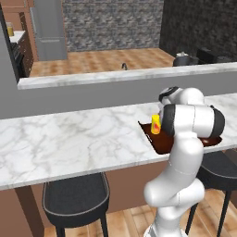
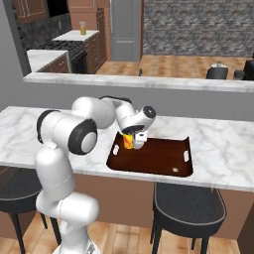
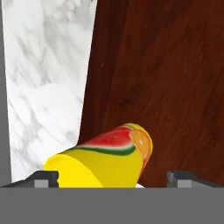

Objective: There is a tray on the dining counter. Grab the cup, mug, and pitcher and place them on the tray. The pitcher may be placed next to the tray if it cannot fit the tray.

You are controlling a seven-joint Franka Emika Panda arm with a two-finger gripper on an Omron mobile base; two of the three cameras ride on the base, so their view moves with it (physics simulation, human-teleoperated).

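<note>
The cup (image 2: 128, 141) stands upright on the tray (image 2: 163, 158), near its left end, on the dining counter (image 2: 223, 149). The pincer (image 3: 113, 177) is released, its fingertips (image 3: 43, 178) standing wide on either side of the cup, so I judge this placing step nearly done. Next it should lift straight up without tipping the cup, then go for the mug.

Brown tray (image 2: 163, 158) on marble worktop (image 2: 218, 144), near front edge. Yellow cup (image 2: 128, 142) upright in tray's left end, by handle slot. Gripper (image 2: 134, 141) low over cup, jaws spread either side. Two black stools (image 2: 186, 206) below worktop.
</note>
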